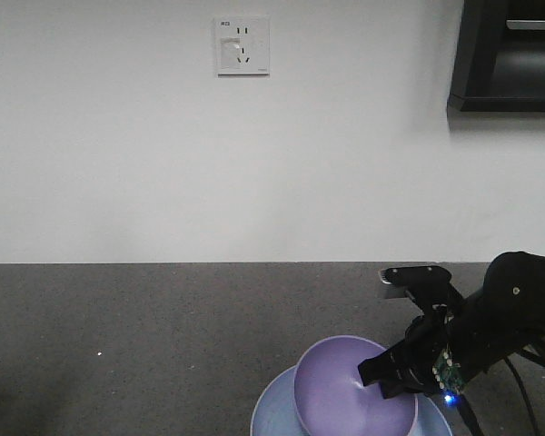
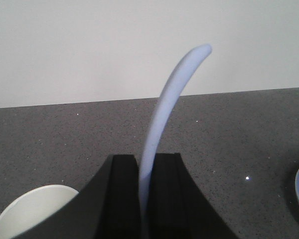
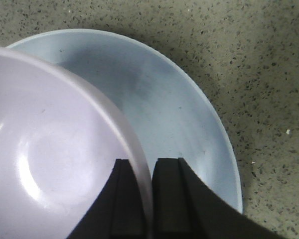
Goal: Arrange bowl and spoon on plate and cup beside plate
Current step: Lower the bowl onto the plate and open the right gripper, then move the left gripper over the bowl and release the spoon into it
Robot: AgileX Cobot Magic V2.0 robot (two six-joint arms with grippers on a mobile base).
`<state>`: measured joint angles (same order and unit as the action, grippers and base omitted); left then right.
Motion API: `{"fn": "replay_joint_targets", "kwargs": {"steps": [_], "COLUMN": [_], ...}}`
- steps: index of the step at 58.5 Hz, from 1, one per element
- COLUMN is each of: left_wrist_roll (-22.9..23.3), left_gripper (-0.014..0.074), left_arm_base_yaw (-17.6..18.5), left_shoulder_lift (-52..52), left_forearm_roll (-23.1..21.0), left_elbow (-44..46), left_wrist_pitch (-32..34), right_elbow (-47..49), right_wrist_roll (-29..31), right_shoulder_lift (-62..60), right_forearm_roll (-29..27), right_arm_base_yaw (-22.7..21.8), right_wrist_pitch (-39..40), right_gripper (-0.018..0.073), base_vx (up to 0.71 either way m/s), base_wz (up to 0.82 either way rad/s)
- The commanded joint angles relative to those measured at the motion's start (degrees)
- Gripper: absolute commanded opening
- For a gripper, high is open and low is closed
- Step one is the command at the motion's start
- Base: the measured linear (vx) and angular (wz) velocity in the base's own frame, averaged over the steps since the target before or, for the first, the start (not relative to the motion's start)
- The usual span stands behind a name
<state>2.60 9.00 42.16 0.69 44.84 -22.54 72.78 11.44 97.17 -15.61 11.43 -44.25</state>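
right pincer [image 3: 144,164] is clamping the bowl [image 3: 45,149] by its rim, bowl tilting over the plate [image 3: 179,109]. left pincer [image 2: 145,159] is clamping the spoon [image 2: 169,94], handle curving up and to the right; plate edge is lying to its right, cup [image 2: 25,209] near its left.

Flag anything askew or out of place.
The bowl is tilted over the plate, its rim pinched by the right gripper, not flat. The spoon stands upright, clamped in the left gripper. Nothing spilled or damaged shows.

The wall socket [image 1: 242,45] bears only unreadable marks.
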Motion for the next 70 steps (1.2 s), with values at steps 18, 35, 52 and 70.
{"fn": "replay_joint_targets", "kwargs": {"steps": [18,35,52,70], "left_wrist_roll": [0.12,0.12,0.12,0.06], "left_gripper": [0.0004,0.0004,0.0004,0.0006], "left_arm_base_yaw": [0.14,0.14,0.14,0.14], "left_shoulder_lift": [-0.24,-0.24,-0.24,-0.24], "left_forearm_roll": [0.07,0.07,0.07,0.07], "left_elbow": [1.63,1.63,1.63,1.63], "left_wrist_pitch": [5.37,5.37,5.37,5.37], "right_elbow": [2.14,2.14,2.14,2.14], "right_wrist_roll": [0.75,2.06,1.69,1.64], "right_shoulder_lift": [-2.21,-2.21,-2.39,-13.47], "right_forearm_roll": [0.04,0.37,1.29,1.95], "right_arm_base_yaw": [-0.07,-0.07,-0.13,-0.13], "right_wrist_pitch": [-2.3,-2.84,-0.6,7.12], "right_gripper": [0.0277,0.0454,0.0507,0.0507], "base_vx": [0.0,0.0,0.0,0.0], "base_wz": [0.0,0.0,0.0,0.0]}}
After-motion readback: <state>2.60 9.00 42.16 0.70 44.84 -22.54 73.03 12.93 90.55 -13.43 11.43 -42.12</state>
